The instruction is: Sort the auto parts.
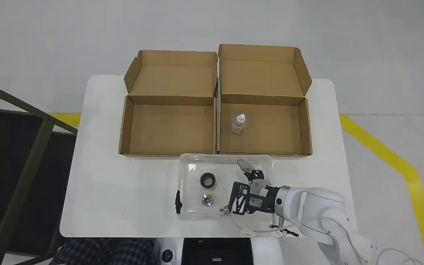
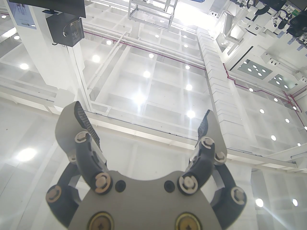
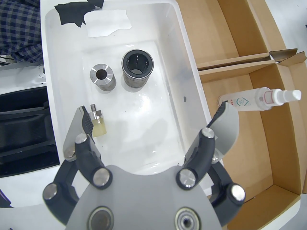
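Firstly, the left gripper point(image 2: 142, 110) is pointed up at a ceiling, with its fingers spread wide. On the white rectangular table point(image 1: 99, 165), an open brown cardboard box on the left point(image 1: 169, 129) is placed at eleven o'clock. A clear plastic bin point(image 1: 225, 156) is set at six o'clock, just beside the boxes. A torn piece of black tape point(image 3: 72, 13) is stuck on the bin's nine o'clock wall.

Within the bin, a black-lined cylindrical bearing sleeve point(image 3: 137, 69) is stood upright at nine o'clock from the bin's middle. A shorter grey steel bushing with a centre hole point(image 3: 102, 77) is stood at eight o'clock, near the sleeve but apart from it. A small pale yellow block with a threaded steel stud point(image 3: 97, 123) is seen just beside one finger of the right gripper point(image 3: 152, 108); whether they touch cannot be told. That gripper is held over the bin with its fingers spread wide, one above the bin floor and the other over the rim nearest the boxes.

A second open brown cardboard box on the right point(image 1: 278, 129) is placed at one o'clock, touching the first. A white spray bottle point(image 1: 238, 123) is kept at its nine o'clock side.
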You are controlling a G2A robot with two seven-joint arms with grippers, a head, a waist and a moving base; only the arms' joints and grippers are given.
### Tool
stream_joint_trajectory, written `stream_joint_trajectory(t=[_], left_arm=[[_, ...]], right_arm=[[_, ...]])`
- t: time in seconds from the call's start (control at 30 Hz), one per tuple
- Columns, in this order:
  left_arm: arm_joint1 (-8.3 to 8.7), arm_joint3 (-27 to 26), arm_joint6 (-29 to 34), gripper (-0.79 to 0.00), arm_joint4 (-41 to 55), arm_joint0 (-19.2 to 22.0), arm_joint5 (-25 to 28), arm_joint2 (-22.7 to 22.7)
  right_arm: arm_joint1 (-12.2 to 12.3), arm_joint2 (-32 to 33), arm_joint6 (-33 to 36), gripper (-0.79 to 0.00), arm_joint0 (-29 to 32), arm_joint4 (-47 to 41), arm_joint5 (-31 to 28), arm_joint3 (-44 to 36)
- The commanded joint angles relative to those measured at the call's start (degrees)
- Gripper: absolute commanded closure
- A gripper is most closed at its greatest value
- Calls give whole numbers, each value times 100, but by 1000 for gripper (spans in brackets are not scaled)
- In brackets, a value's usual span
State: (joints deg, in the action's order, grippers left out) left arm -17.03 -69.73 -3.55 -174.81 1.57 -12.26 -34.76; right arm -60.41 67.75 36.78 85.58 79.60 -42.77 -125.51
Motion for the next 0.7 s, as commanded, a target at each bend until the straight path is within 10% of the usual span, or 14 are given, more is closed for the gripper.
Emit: stream_joint_trajectory(t=[0.0, 0.67], left_arm=[[0, 0, 0, -785, 0, 0, 0, 0], [0, 0, 0, -785, 0, 0, 0, 0]], right_arm=[[11, -5, 81, -785, 29, -10, -22, 37], [12, -522, 2122, -785, -976, -1907, -3, 528]])
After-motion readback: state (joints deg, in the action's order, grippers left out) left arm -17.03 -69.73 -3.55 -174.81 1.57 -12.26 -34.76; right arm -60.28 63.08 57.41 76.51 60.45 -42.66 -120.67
